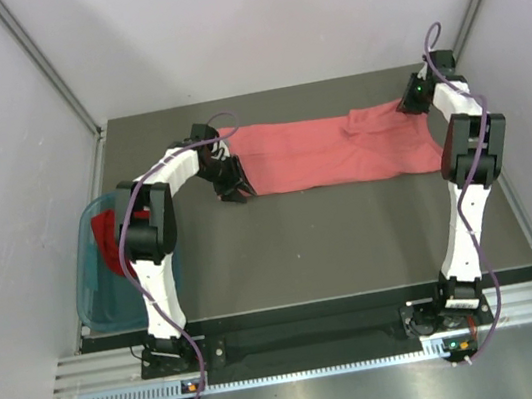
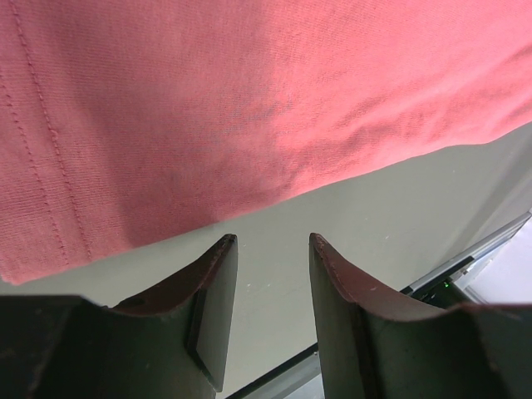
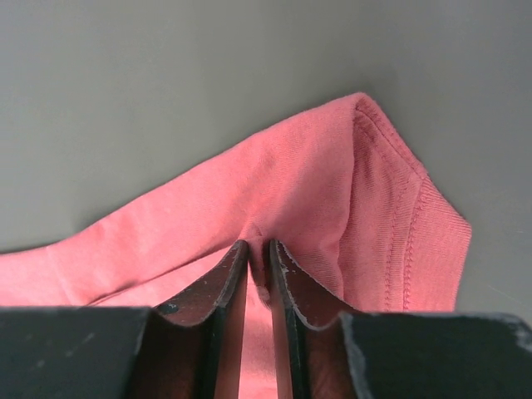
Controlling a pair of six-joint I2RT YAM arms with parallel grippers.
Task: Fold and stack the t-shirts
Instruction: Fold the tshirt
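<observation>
**Soft pink shirt at the far side of the bench: take it by the hemmed edges**

The light salmon-pink cloth t-shirt (image 1: 329, 149) lies stretched flat along the far side of the dark grey bench (image 1: 333, 239), from about a third of the way in from the left almost to the far right corner. Your right end effector (image 3: 258, 246) is pressed together on a fold of this shirt beside a stitched hem, close to the far right corner. Your left end effector (image 2: 270, 241) is spread and holds nothing, just at the near edge of the cloth at its left end. The darker deep red cloth t-shirt (image 1: 108, 243) sits bunched in the teal plastic basket (image 1: 93, 288) at the left edge of the bench.

You should expect the pink shirt to be light and limp. It will probably sag and wrinkle between two holds, and a thin layer can slip out of a shallow pinch. I judge the best places to be the stitched hems and corners, where the cloth is thicker. Take the left end deeply, then lift both ends together.
</observation>
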